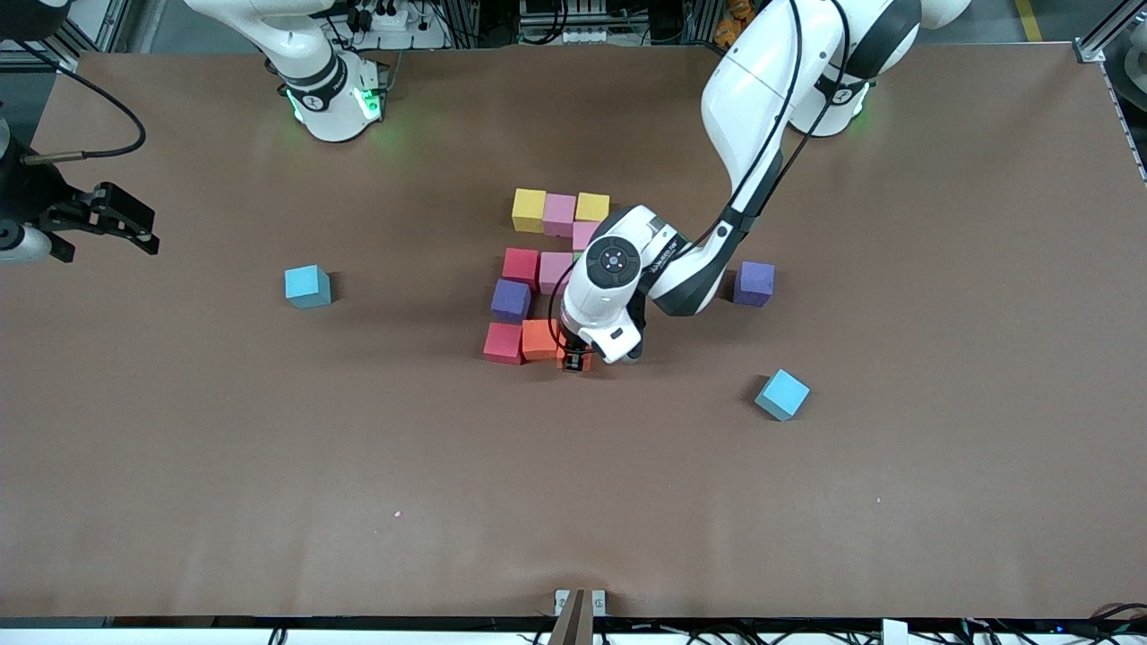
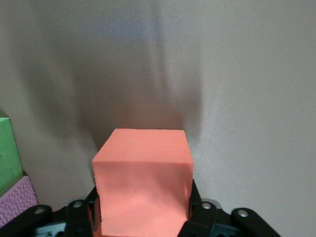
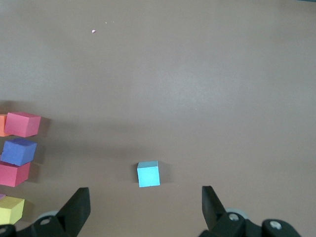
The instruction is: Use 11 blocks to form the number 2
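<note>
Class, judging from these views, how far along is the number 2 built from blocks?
Nearly finished. Done: the yellow-pink-yellow top row, the middle row and the purple block below it are set. In hand: the left gripper is down at the last orange block, which ends the bottom row. Left: letting go and pulling away. The right gripper waits open.

A cluster of blocks (image 1: 556,269) is sitting mid-worktop (image 1: 269,466). The left claw (image 1: 576,361) is hanging at the end block (image 1: 581,362) of its nearest row. One stray cube (image 1: 307,287) is lying toward the right arm's end, where the right claw (image 1: 134,226) is waiting. Two other cubes (image 1: 754,283) (image 1: 781,394) are lying toward the left arm's end.
</note>
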